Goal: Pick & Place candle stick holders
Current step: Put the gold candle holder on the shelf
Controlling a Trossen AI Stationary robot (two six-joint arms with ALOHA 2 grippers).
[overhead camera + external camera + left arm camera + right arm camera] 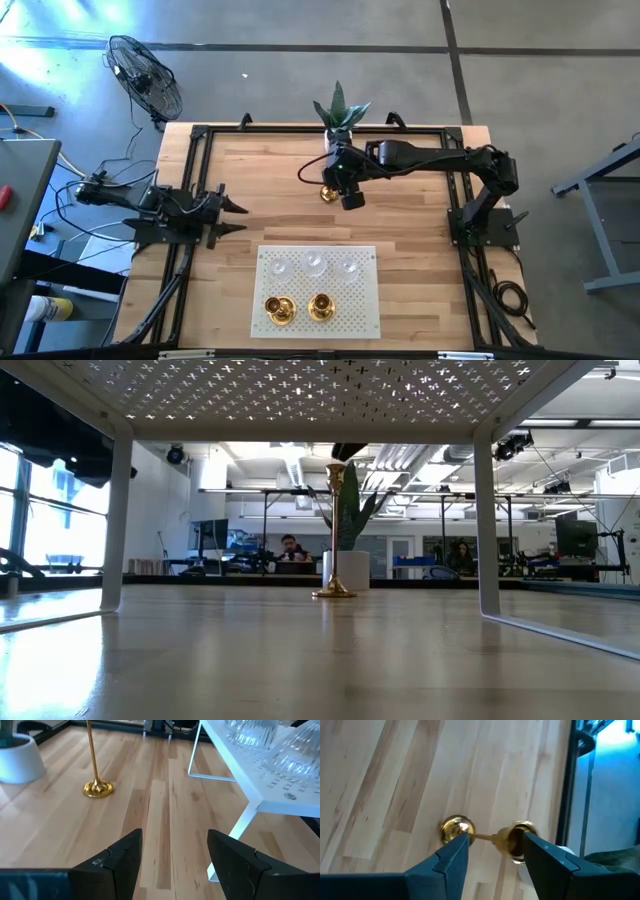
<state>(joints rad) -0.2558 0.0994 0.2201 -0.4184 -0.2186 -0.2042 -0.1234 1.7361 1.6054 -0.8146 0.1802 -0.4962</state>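
One tall brass candle stick holder (485, 836) upright on the table (420, 250), long axis vertical, directly beneath the right gripper (492, 845), fingers apart either side of its top, no readable writing.

No readable text, label, brand, number or sign is showing in any view: not on the table, the arms, or in the room beyond.

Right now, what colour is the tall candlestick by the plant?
Shiny gold candlestick, clearest in the left wrist view.
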